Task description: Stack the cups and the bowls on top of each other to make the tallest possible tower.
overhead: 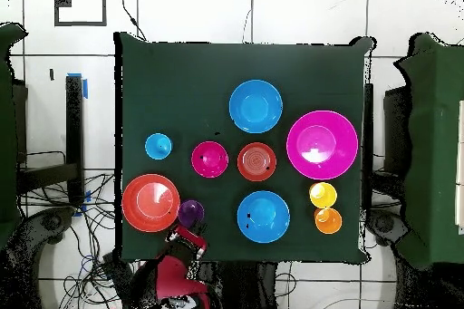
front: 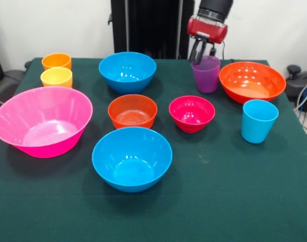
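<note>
A dark green table (front: 234,201) carries six bowls (front: 132,158); four cups (front: 259,120) stand upright, seemingly unstacked.

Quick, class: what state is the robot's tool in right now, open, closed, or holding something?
Tool: at the rim of the purple cup; open, closed or gripping cannot be told.

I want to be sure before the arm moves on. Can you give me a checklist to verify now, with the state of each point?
1. Gripper at the purple cup rim: ok.
2. Grip closed on the cup: cannot tell.
3. Purple cup upright: ok.
4. Cup apart from the orange-red bowl: not ok in the front view, very close in the overhead view.
5. Any stack begun: not ok, every cup and bowl stands alone.
6. Light blue cup upright and free: ok.
</note>
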`<move>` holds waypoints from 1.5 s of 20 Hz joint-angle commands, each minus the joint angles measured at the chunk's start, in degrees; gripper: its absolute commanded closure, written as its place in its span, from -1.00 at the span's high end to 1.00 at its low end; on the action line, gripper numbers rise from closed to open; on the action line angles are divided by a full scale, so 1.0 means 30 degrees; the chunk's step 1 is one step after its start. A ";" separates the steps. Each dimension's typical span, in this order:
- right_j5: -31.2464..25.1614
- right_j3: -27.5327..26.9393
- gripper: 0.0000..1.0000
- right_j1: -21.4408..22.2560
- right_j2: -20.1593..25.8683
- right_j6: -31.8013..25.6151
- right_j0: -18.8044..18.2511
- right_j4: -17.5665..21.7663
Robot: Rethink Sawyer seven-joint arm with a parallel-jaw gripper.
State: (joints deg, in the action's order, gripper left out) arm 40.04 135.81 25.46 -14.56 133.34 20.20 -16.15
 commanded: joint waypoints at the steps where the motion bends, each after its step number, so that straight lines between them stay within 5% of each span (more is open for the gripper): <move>1: -0.3421 -0.2533 1.00 0.0563 0.2074 0.1387 0.1256 -0.1611; 7: -0.4355 -0.2999 1.00 0.1003 0.3040 0.2256 0.1199 -0.1379; 13: -0.2978 -0.3811 1.00 -0.0023 0.3782 0.3292 0.0713 -0.1102; 20: -0.1737 -0.5417 1.00 -0.1933 0.3485 0.2551 0.0162 -0.0213; 30: -0.1823 -0.5550 1.00 -0.2072 0.2769 0.2043 -0.0122 0.0687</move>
State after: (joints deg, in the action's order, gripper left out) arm 35.18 125.86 22.64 -11.44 133.34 21.06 -16.99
